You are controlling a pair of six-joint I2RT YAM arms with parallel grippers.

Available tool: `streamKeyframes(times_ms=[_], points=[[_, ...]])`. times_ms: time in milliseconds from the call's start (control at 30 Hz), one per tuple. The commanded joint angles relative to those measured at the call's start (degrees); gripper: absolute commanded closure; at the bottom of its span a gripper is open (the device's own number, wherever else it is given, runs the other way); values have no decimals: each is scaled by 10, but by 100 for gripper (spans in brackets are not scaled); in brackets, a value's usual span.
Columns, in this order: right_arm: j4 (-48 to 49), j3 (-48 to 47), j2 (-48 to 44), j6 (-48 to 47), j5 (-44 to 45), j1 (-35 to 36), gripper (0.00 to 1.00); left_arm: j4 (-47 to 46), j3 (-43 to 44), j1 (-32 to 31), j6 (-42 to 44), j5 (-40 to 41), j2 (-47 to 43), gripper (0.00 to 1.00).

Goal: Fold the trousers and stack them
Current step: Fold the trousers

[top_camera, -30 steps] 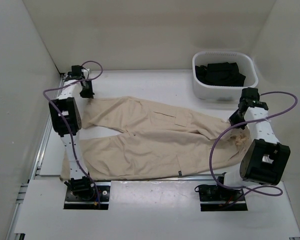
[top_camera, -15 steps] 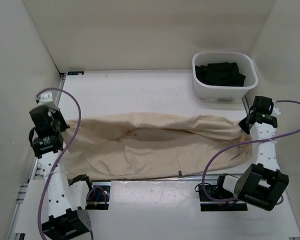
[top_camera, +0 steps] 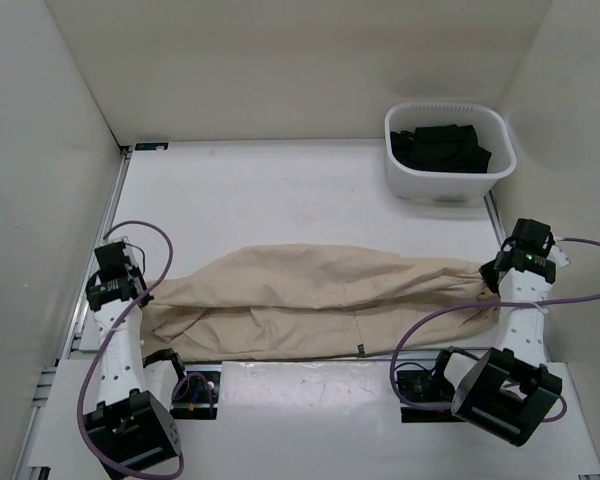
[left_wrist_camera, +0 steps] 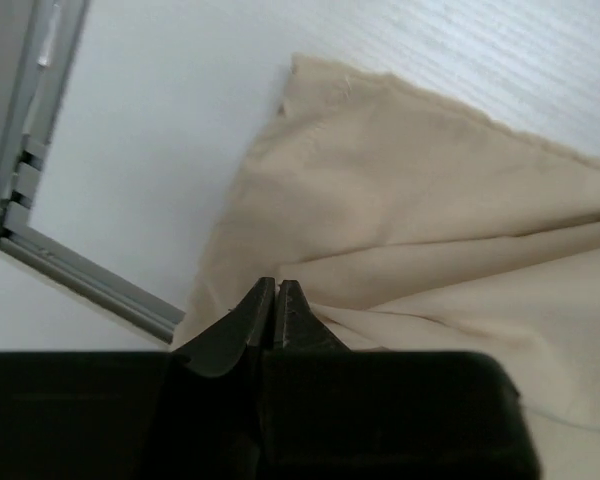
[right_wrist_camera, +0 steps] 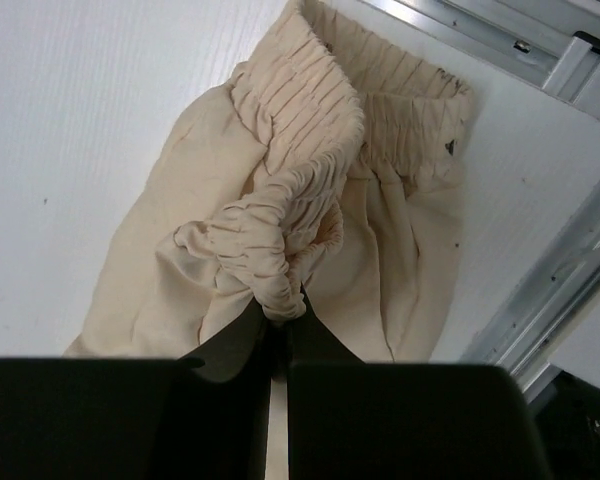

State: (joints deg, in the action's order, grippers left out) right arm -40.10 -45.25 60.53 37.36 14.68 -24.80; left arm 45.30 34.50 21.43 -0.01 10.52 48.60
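change: trousers (top_camera: 320, 300) now doubled lengthwise, far leg pulled over near one.
left gripper (left_wrist_camera: 276, 290): pressed together, pinching the leg end.
right gripper (right_wrist_camera: 277, 318): pinching bunched waistband (right_wrist_camera: 310, 110).
task: first fold laid; crosswise folds remain.

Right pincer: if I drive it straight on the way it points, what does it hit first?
The trousers: their gathered waistband is bunched against the tips of the right pincer, which looks shut on it. Depth beyond is unclear.

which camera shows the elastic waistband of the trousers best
Right wrist: the gathered waistband fills the frame, a fold pinched in the right gripper. Top external shows it only as a small bunched end of the trousers. Left wrist shows only the leg end.
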Motion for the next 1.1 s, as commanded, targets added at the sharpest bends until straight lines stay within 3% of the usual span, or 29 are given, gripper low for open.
streamKeyframes(times_ms=[0, 133, 333, 433, 500, 633, 767, 867, 1067], points=[[-68, -83, -32, 20, 8, -4, 100, -33, 98, 4, 0, 35, 2, 86], [-154, -89, -110, 39, 74, -4, 100, -11, 210, 4, 0, 41, 7, 86], [-186, 10, -169, 66, 100, -4, 100, 50, 230, -7, 0, 46, 12, 86], [-130, 53, -158, 66, 42, -4, 100, 7, 235, -7, 0, 2, 12, 86], [-109, 53, -133, 72, 24, -4, 100, -69, 235, -7, 0, -26, 38, 86], [-89, -24, -48, 70, 18, -4, 100, -97, 302, -14, 0, -38, 134, 86], [-132, -105, -31, 57, 46, -4, 100, -103, 394, 12, 0, -45, 174, 86], [-138, -89, -72, 57, 46, -4, 100, -103, 377, 29, 0, -57, 146, 86], [-144, 31, -146, 74, 32, -4, 100, -80, 145, 60, 0, -46, 20, 86]])
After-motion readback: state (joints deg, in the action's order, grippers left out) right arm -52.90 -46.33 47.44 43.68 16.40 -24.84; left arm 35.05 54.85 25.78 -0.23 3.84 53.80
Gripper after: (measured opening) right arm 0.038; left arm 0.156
